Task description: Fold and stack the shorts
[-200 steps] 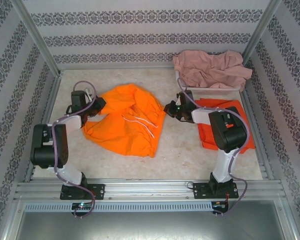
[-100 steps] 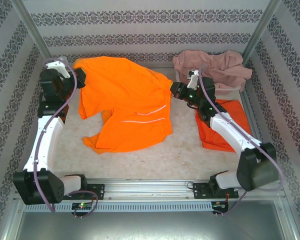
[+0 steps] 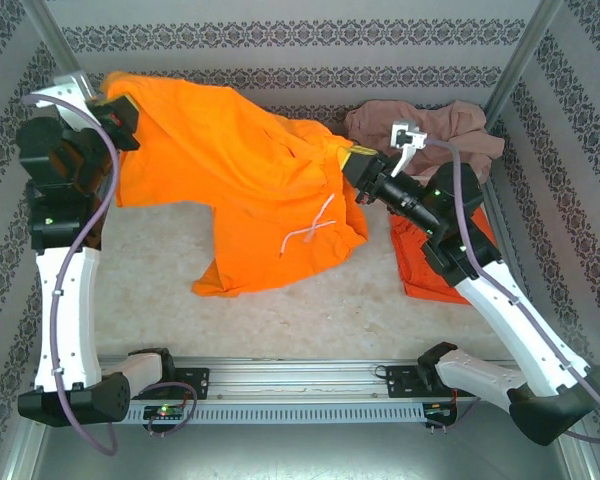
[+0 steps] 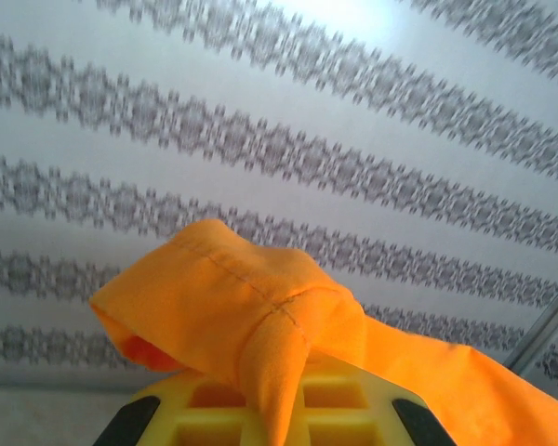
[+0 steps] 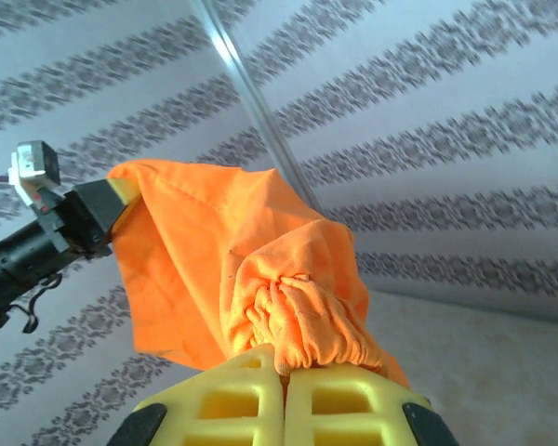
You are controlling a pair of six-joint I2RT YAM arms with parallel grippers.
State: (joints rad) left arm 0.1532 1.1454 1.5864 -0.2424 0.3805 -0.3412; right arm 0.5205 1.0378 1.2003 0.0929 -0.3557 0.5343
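so the biggest thing here is the bright orange soft cloth shorts (image 3: 240, 170), stretched like a saggy banner from the upper left to the middle of the top view, with one leg drooping in loose folds onto the pale mottled stone-look table (image 3: 150, 290). Next down, the dusty pink crumpled cloth shorts (image 3: 450, 130) sit in a rumpled heap at the upper right. The second orange cloth shorts (image 3: 412, 270) lie folded into a flat rectangle right of centre, partly under the right arm. The left gripper (image 3: 117, 112), upper left, is clamped on a stitched hem corner, and its wrist view shows the yellow waffle-grid fingers (image 4: 214, 409) pinching that fold. The right gripper (image 3: 357, 170), just right of centre, is clamped on the puckered gathered elastic waist (image 5: 298, 325). Smallest bit: the thin white drawstring (image 3: 315, 228) dangles with its two ends crossed near centre.
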